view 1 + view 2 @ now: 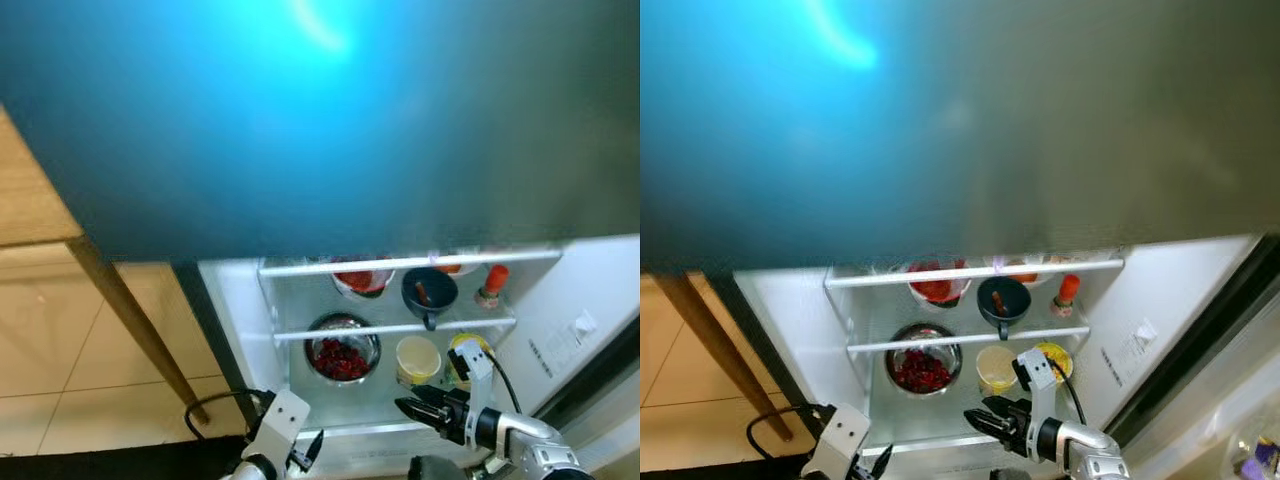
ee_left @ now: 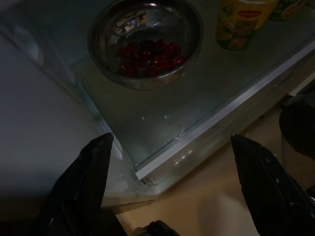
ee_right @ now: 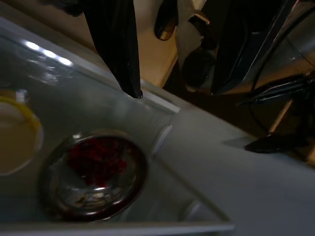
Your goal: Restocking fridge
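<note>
L wrist: berry bowl [image 2: 145, 44] beyond spread fingers [image 2: 88, 177].

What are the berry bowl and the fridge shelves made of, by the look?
Berry bowl: looks like polished metal, likely steel; its rim and inner wall mirror the light. Fridge shelf: clear glass or hard plastic, see-through with glints, edged by a white trim that looks plastic.
</note>
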Tool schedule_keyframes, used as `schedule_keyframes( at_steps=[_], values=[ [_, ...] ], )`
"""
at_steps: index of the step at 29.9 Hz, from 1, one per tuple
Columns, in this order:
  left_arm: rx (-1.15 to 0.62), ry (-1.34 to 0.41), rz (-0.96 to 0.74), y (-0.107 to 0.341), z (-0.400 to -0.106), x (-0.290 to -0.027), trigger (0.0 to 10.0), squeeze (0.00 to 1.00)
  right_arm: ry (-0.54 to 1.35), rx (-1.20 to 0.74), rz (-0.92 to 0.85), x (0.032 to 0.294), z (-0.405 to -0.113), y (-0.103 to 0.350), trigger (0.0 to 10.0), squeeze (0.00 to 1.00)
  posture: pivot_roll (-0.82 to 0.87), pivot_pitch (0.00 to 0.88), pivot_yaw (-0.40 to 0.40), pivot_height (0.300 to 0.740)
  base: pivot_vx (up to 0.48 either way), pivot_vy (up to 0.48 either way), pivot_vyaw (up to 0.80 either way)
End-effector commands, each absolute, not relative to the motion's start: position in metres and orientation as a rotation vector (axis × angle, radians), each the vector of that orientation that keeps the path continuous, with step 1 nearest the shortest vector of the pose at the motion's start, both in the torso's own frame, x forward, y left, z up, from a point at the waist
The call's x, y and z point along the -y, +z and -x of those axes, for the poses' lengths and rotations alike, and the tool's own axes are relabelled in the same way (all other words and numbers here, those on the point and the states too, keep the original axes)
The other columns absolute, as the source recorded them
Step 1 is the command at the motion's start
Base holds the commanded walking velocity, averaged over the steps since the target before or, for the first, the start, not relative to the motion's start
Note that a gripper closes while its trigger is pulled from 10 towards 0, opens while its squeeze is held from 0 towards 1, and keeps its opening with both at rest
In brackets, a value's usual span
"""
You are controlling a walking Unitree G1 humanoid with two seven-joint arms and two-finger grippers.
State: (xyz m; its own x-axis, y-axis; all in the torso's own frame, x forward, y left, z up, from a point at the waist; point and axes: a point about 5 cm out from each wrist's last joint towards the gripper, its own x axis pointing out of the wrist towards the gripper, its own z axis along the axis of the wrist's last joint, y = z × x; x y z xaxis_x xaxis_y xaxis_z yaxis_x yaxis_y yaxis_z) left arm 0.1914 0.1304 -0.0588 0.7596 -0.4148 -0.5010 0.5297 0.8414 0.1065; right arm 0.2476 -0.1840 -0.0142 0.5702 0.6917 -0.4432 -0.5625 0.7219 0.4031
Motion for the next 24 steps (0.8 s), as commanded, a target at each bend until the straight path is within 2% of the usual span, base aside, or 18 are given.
schedule_keyframes(
  at_steps=[1,14,24],
  values=[
    [-0.474,-0.498,-0.276,-0.056,-0.198,-0.135,10.0,0.0,0.714,-0.661,-0.202,0.187,-0.24,-0.023,10.0,0.0,-0.06,0.0,0.001,0.659,0.0,0.0,0.0],
    [-0.486,-0.545,-0.307,-0.057,-0.196,-0.132,10.0,0.0,0.639,-0.696,-0.256,0.191,-0.227,-0.034,10.0,0.0,-0.06,0.0,0.001,0.659,0.0,0.0,0.0],
    [-0.436,-0.613,-0.339,-0.051,-0.205,-0.118,10.0,0.0,0.582,-0.727,-0.26,0.196,-0.221,-0.041,10.0,0.0,-0.06,0.0,-0.002,0.659,0.0,0.0,0.0]
  ],
)
